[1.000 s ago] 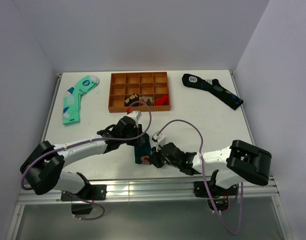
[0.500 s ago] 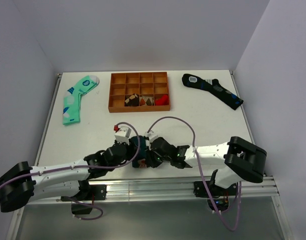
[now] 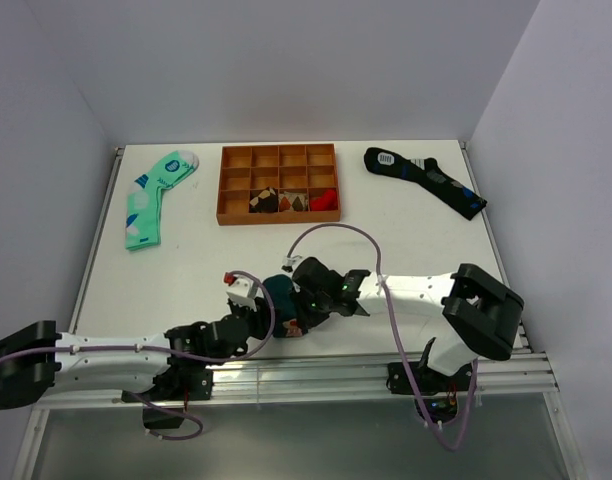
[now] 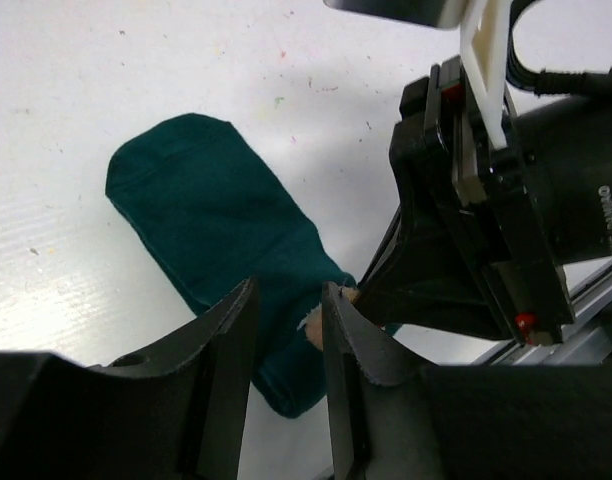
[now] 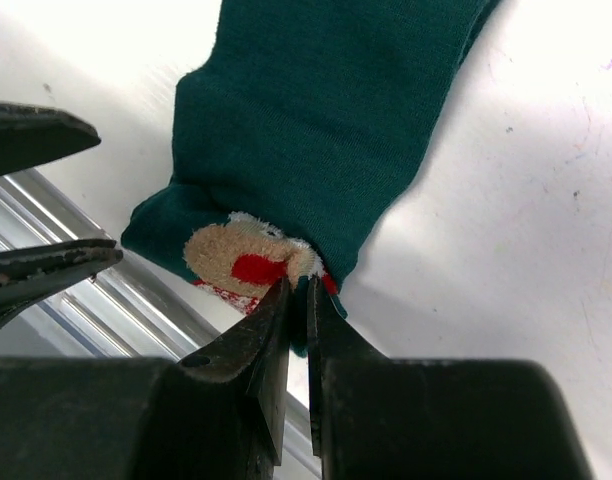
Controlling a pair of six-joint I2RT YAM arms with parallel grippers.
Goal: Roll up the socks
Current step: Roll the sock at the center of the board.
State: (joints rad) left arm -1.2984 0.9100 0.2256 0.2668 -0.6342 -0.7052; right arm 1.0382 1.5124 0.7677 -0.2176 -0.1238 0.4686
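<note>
Socks (image 3: 282,298) at 6 o'clock edge of surface (image 3: 406,230), mostly flat. Only near end turned over, cartoon figure (image 5: 248,262) showing. Right gripper (image 5: 297,300) nearly closed, pinching that fold. Left gripper (image 4: 286,325) narrowly parted over fabric, hold unclear. Rolling looks barely begun; nearly whole length left.

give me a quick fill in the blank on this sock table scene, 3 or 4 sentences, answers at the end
1. The sock pinched by the right gripper is dark ____ in colour.
2. In the top view, the mint-green sock lies to the ____ of the tray.
3. In that same view, the black sock lies to the tray's ____.
4. The tray is ____ in colour.

Missing words: teal; left; right; orange
</note>
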